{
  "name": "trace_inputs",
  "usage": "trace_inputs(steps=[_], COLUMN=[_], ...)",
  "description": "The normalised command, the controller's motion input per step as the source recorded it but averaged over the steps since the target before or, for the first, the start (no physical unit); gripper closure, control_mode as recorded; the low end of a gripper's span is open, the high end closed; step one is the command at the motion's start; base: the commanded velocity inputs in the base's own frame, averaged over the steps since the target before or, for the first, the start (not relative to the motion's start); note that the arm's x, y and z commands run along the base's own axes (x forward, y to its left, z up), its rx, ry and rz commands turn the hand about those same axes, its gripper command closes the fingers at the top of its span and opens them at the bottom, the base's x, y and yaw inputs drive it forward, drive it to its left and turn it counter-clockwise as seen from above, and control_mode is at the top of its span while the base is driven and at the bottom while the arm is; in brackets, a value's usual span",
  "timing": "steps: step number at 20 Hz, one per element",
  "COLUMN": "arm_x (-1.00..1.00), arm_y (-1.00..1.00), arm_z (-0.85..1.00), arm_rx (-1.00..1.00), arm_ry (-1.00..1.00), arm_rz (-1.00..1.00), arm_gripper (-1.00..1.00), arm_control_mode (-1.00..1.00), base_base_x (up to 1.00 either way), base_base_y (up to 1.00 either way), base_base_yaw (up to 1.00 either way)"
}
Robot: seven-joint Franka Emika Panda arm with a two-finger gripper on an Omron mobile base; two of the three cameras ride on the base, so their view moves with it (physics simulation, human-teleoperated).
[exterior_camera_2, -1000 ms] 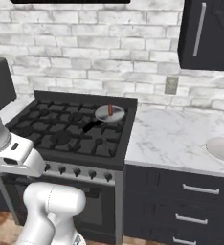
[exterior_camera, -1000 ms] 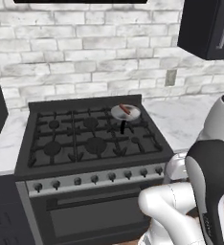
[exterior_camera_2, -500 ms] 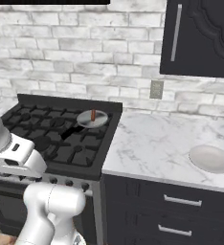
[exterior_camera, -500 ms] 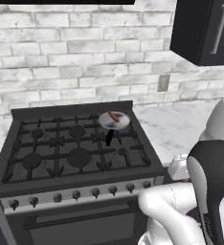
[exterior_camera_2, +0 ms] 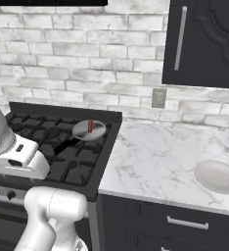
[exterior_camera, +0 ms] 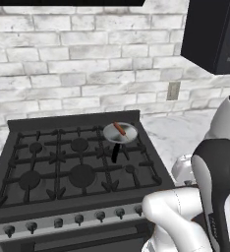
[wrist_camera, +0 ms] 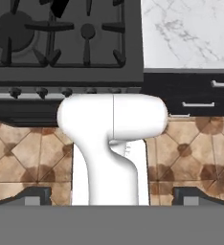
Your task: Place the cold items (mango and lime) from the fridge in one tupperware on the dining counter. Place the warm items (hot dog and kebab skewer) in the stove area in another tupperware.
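A black gas stove (exterior_camera: 72,167) with 4 or more grated burners sits against a white brick wall. On its back right burner rests a small grey frying pan (exterior_camera: 120,133), its dark handle (exterior_camera: 115,153) pointing toward 6 o'clock in the left base view. In the pan lies a thin reddish item (exterior_camera: 119,129), slanted from 11 to 5 o'clock; it is too small to tell whether it is the hot dog or the kebab skewer. In the right base view the same pan (exterior_camera_2: 89,130) sits at the stove's back right corner, with the reddish item (exterior_camera_2: 90,126) upright across it and the handle running toward 8 o'clock.

To the right of the stove a white marble tabletop (exterior_camera_2: 155,159) stretches away, and on it, near the right edge of the right base view, lies a pale oval bowl-like thing (exterior_camera_2: 217,176), partly cut off. A grey wall outlet (exterior_camera_2: 159,98) is set in the brick above the tabletop. A dark wall cabinet (exterior_camera_2: 204,41) with a long metal handle hangs at 1 o'clock; its right side is cut off.

The fingers (wrist_camera: 111,196) show in the hand view as 2 dark tips at the bottom corners, spread wide and released, grasping nothing. Between them lies brown tiled floor (wrist_camera: 195,153), with the stove front and knobs (wrist_camera: 42,91) at 11 o'clock and dark drawers (wrist_camera: 195,95) at 2 o'clock.

The robot's own arm hides the stove's lower right corner in the left base view and its left front in the right base view.
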Motion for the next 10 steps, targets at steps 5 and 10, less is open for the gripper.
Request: trace_inputs(steps=[5, 10], arm_x=[1.0, 1.0], arm_y=[-0.03, 0.01], arm_z=[0.11, 0.01], arm_rx=[0.11, 0.01], arm_ry=[-0.14, -0.12], arm_rz=[0.03, 0.03], arm_gripper=[-1.0, -1.0], arm_control_mode=[-1.0, -1.0], base_base_x=[0.0, 0.0], base_base_y=[0.0, 0.0], base_base_yaw=[0.0, 0.0])
